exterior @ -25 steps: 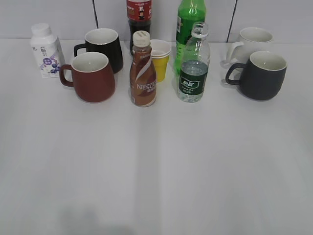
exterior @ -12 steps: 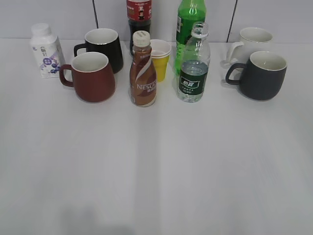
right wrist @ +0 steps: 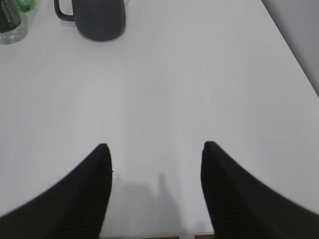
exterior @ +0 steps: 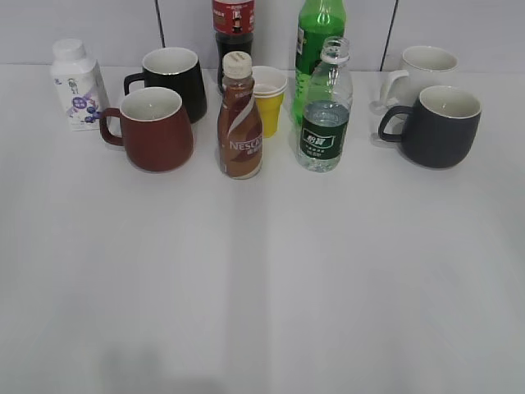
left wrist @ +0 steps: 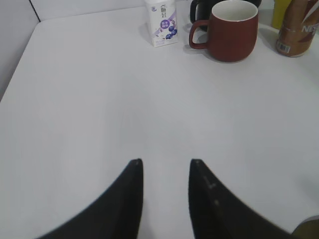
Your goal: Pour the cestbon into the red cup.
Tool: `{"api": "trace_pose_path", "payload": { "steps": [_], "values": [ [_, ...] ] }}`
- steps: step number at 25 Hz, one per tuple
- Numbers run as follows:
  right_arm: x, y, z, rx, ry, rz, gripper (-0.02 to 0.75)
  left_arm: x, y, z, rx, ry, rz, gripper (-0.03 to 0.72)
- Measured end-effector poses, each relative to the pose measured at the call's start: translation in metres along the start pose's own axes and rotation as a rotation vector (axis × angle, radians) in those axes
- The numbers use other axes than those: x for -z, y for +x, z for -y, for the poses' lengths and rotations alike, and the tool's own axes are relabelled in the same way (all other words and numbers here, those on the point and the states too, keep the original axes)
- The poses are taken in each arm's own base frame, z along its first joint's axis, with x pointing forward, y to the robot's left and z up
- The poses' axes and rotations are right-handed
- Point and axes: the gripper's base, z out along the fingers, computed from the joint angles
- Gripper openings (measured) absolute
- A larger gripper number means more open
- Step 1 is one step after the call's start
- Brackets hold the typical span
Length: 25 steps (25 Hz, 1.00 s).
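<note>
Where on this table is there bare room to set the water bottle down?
The whole near half of the table in front of the red cup, Nescafe bottle and cestbon is bare. The back row is crowded.

The red-labelled bottle (exterior: 233, 25) and green soda bottle (exterior: 316, 37) lose their tops (perhaps caps) to the exterior view's edge.

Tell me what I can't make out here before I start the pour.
- Exterior view: neither arm shows; the cola bottle and green soda bottle are cut off by the top edge.
- Right wrist view: the water bottle is cropped at the corner, its mouth unseen.
- Left wrist view: the red cup shows, but its inside bottom is hidden by its rim.
</note>
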Motion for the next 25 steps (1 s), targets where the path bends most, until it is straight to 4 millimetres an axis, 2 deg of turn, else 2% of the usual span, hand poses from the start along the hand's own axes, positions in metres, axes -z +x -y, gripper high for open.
{"api": "trace_pose_path", "payload": {
  "steps": [25],
  "values": [
    [0.0000,-0.0001,0.0000,0.000,0.001,0.001,0.430,0.0000,0.0000,0.0000,0.000,0.000,0.000,0.237]
  ]
}}
